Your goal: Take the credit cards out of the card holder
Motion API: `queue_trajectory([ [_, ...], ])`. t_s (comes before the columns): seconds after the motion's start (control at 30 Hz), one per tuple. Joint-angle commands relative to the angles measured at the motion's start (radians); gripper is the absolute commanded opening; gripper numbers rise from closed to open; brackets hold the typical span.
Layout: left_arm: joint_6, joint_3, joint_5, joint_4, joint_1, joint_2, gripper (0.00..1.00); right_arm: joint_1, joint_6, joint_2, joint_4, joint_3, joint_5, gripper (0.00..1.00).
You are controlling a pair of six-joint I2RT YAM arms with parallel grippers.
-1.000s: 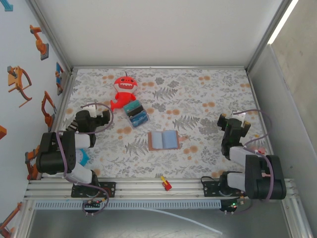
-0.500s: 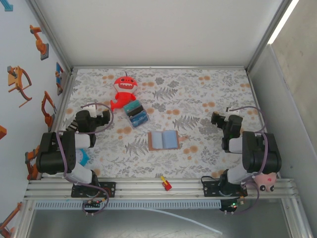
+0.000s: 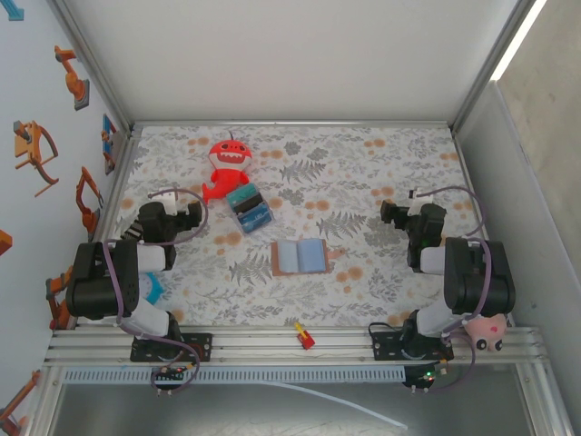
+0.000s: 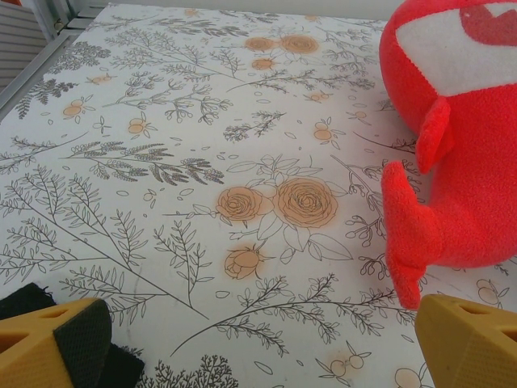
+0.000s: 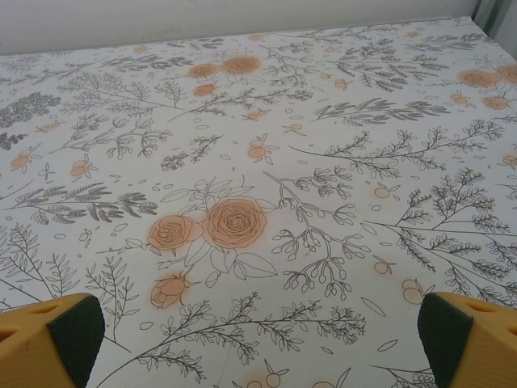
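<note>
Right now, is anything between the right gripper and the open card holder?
Nothing visible. From the right gripper to the card holder runs bare floral tablecloth. The blue block bundle and red plush sit farther left, off that path.

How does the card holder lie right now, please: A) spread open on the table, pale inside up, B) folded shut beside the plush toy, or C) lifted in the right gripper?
A: the card holder lies spread open on the table, its pale blue inside facing up.

Fuzzy red plush toy (image 4: 468, 162), matt floral-print table cover (image 5: 258, 121), yellow plastic tool fingers (image 5: 472, 335)
</note>
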State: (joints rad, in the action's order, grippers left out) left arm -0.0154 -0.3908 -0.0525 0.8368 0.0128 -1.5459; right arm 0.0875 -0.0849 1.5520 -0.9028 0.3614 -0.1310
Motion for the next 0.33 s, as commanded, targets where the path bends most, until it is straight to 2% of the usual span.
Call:
queue_trajectory([
  [0.0,-0.012,-0.017,-0.007,-0.007,-0.007,0.005,0.97,0.006,0.008,0.0,-0.01,0.013,-0.002,0.99],
  [0.3,-0.014,-0.017,-0.003,-0.007,-0.007,0.006,0.97,0.008,0.007,0.0,-0.01,0.013,-0.002,0.99],
])
